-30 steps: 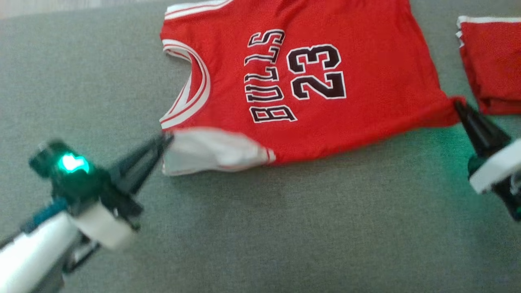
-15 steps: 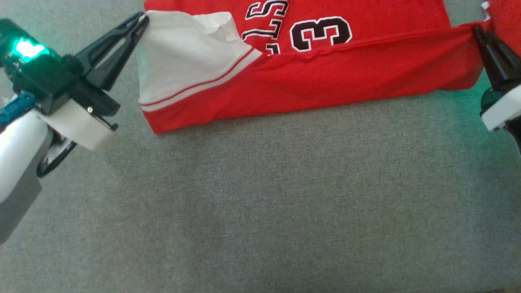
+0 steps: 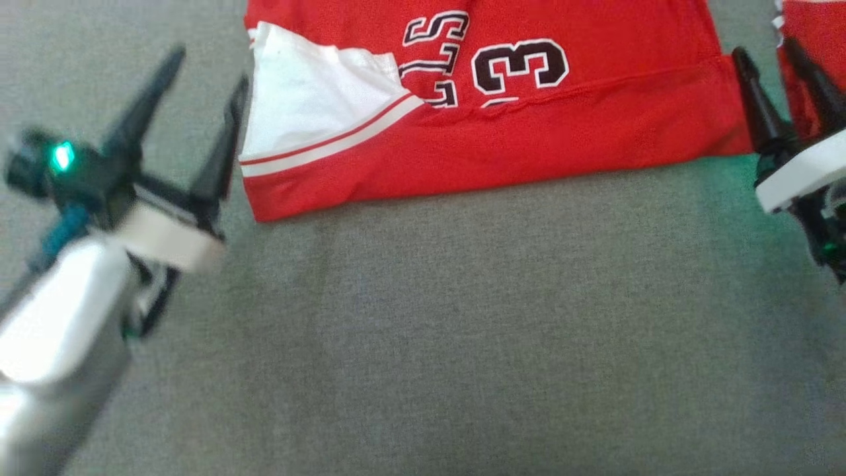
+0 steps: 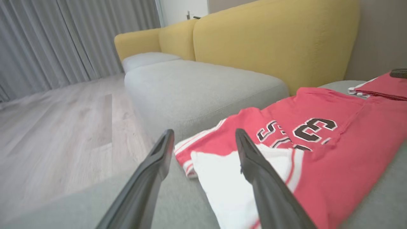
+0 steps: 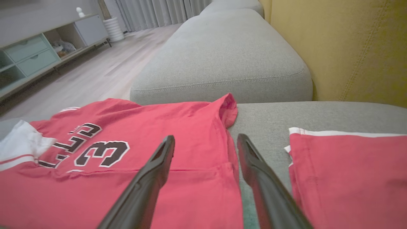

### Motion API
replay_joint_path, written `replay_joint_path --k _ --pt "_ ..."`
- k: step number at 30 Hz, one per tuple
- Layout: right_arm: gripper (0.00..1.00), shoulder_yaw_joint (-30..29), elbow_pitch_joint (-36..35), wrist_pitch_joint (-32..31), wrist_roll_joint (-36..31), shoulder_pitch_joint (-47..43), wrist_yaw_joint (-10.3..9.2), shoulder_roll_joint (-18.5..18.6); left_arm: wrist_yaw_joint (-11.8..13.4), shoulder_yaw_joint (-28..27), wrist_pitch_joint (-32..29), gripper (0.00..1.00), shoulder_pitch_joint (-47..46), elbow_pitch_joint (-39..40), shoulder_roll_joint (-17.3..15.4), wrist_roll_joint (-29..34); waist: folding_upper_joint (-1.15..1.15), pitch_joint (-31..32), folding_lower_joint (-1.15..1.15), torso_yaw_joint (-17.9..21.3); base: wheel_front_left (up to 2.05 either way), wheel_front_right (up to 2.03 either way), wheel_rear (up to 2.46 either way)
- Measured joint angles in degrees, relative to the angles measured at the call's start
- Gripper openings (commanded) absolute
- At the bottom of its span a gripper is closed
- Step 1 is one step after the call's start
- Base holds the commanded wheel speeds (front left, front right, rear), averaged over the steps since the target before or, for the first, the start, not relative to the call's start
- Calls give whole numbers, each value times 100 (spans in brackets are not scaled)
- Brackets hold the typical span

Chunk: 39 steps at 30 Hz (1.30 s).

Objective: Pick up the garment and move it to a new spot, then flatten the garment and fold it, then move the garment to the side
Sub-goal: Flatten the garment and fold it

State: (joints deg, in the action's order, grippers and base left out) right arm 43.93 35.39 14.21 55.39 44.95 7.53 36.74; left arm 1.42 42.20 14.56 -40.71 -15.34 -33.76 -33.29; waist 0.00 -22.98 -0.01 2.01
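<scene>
The garment [image 3: 562, 132] is a red jersey with black numerals and a white inside. It lies on the grey cushion [image 3: 462, 330] with its near half folded up over the print. My left gripper [image 3: 210, 69] stands open just left of the folded white corner, holding nothing. My right gripper [image 3: 765, 49] is open at the garment's right edge, also holding nothing. In the left wrist view the garment [image 4: 349, 152] lies beyond and under the spread left gripper [image 4: 204, 133]. In the right wrist view the right gripper [image 5: 206, 138] straddles the garment's [image 5: 159, 127] side edge.
A second folded red cloth [image 3: 803, 20] [image 5: 349, 168] lies close to the right of the garment. The yellow sofa back [image 5: 349, 47] rises behind. A neighbouring grey cushion [image 4: 197, 82] and wood floor [image 4: 63, 121] lie beyond the left edge.
Both grippers, shut on the garment's near corners in the earlier frames, have opened and let go. The lifted edge now rests folded on the upper part. The camera shifted earlier.
</scene>
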Motion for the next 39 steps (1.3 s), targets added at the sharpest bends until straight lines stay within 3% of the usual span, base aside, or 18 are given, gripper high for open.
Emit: replay_joint_path --k 3,10,18,25,27,30,31,32,39 --pt "100 -203 -83 1 -74 -240 0 -133 111 -225 7 100 686 86 213 -136 0 136 0 1 0 0 0" --pt "100 -536 -210 0 -314 -748 0 -276 1 -345 7 100 1548 -200 650 -419 0 329 0 54 0 0 0" --pt "100 -625 -243 1 -414 -805 0 -356 -34 -261 -455 100 1603 -924 840 -656 0 286 0 140 0 0 0" --pt "100 -624 -191 0 -414 -805 0 -366 -93 -238 -489 100 1380 -1118 932 -666 0 217 1 169 0 0 0" --pt "100 -625 -174 0 -414 -805 0 -366 -146 -198 -432 87 1347 -1158 937 -662 0 208 1 165 0 0 0" --pt "100 -649 -137 0 -414 -806 0 -365 -164 -147 -382 35 1308 -1219 950 -638 0 203 1 143 0 0 0" --pt "100 -666 -127 0 -414 -806 0 -365 -201 -132 -381 13 1292 -1228 951 -615 0 201 1 135 0 0 0" --pt "100 -677 -127 0 -413 -806 0 -365 -203 -121 -365 0 1285 -1232 951 -584 0 200 1 126 0 0 0" --pt "100 -509 121 -4 -308 -806 0 -365 -354 13 -260 0 1243 -1233 957 -494 0 198 1 39 0 0 0"
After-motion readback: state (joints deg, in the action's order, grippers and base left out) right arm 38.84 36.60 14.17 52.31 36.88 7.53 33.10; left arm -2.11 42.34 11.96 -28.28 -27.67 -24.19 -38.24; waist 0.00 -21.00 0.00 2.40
